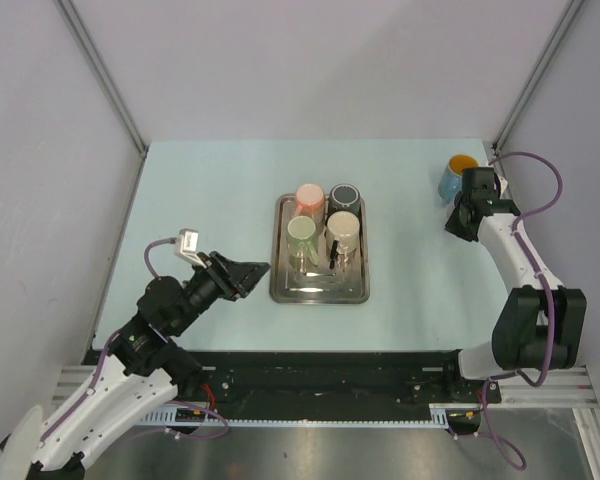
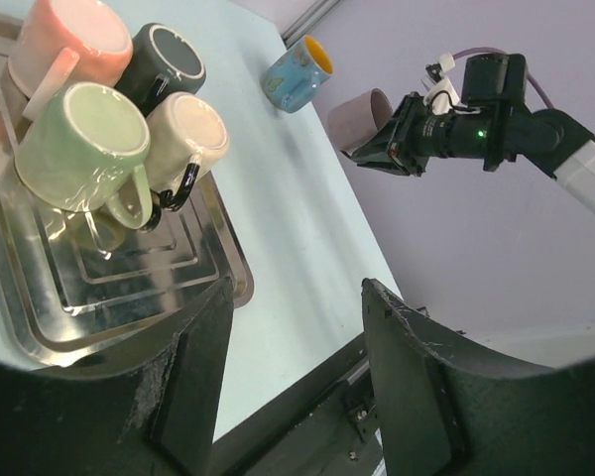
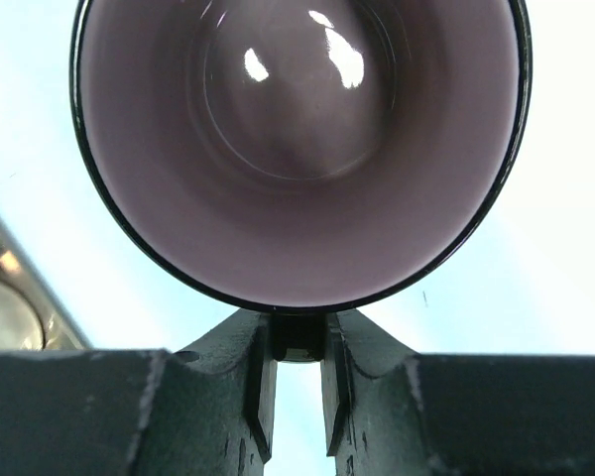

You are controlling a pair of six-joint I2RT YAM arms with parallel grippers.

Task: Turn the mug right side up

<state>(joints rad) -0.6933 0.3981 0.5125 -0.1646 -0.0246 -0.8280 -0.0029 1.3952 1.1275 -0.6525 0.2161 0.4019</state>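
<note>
My right gripper [image 3: 297, 342] is shut on the dark handle of a mauve mug [image 3: 297, 149], whose open mouth faces the wrist camera. In the left wrist view this mug [image 2: 362, 117] hangs on its side in the right gripper [image 2: 389, 144], above the table's right part. In the top view the right gripper [image 1: 462, 215] covers the mug. My left gripper [image 1: 255, 270] is open and empty, left of the tray; its fingers [image 2: 193, 367] frame the table's near edge.
A steel tray [image 1: 280, 290] at mid-table holds upside-down pink [image 1: 309, 197], black [image 1: 343, 196], green [image 1: 301, 233] and beige [image 1: 343, 228] mugs. A blue mug with a yellow inside [image 1: 458, 172] stands upright at the far right, just behind the right gripper.
</note>
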